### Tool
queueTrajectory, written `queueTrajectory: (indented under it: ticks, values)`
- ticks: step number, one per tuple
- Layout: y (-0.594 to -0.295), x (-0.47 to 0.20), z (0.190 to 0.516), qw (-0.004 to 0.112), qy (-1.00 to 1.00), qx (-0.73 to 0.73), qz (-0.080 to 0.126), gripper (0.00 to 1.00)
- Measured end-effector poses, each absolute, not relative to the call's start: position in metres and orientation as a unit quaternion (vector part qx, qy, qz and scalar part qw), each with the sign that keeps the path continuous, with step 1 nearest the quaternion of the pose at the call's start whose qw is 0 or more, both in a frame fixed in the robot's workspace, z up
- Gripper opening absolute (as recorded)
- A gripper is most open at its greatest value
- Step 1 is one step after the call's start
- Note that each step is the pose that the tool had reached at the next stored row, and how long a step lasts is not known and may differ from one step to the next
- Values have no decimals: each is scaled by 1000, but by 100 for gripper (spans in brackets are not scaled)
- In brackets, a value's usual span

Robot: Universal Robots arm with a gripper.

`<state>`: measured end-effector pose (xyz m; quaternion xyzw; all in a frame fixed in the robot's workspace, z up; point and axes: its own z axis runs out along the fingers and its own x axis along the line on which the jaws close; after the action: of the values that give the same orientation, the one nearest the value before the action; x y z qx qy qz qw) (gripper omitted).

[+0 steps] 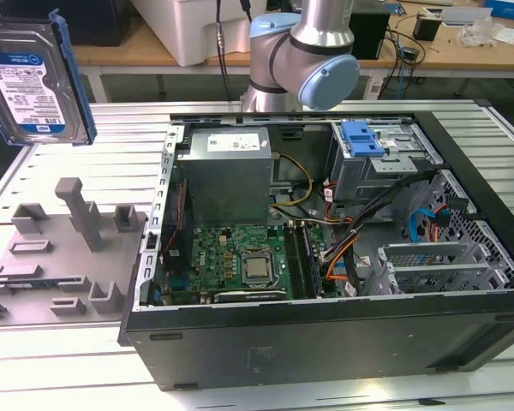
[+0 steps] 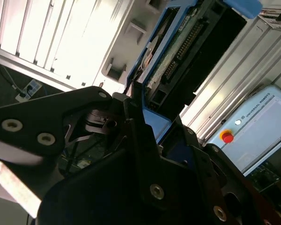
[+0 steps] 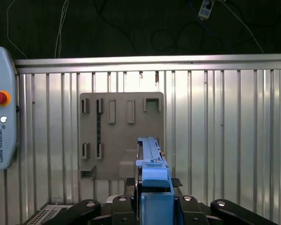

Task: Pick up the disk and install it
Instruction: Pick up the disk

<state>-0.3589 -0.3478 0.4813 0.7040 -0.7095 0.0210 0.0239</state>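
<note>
Slatted table (image 1: 111, 158) bears grey fixture plate (image 1: 47, 257) and computer case (image 1: 325, 342).

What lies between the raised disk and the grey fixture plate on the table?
Nothing: in the exterior view, only bare ribbed tabletop shows between the disk and the fixture plate.

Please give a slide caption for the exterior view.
Above the grey fixture plate, the disk hangs beside the open computer case.
</note>
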Motion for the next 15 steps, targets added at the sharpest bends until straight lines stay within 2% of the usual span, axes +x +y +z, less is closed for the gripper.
queueTrajectory:
  ticks: [15]
  values:
    - [-349,-317,485,31,-709,704,15,36]
